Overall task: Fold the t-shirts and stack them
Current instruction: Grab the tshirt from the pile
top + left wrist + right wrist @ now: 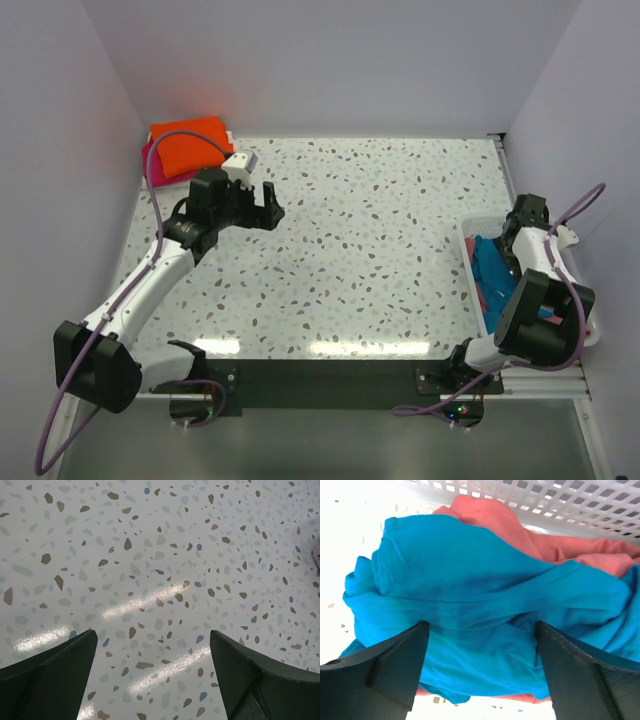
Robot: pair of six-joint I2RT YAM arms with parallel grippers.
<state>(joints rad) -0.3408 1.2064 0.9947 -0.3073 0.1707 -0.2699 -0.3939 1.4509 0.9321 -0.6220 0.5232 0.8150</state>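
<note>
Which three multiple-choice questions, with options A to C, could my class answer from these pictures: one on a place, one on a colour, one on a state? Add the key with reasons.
1. Where does the folded orange t-shirt lie?
A at the table's near right corner
B at its far left corner, on the magenta t-shirt
C between the arms' bases

2. What colour is the t-shirt uppermost in the white basket?
A teal
B yellow
C black

3. How does the left pincer stand?
A shut on cloth
B open, holding nothing
C shut on a cable

Key:
1 B, as the top view shows the pile there.
2 A, since the teal t-shirt lies over the salmon t-shirt.
3 B, because the left wrist view shows only bare table between its fingers.
</note>
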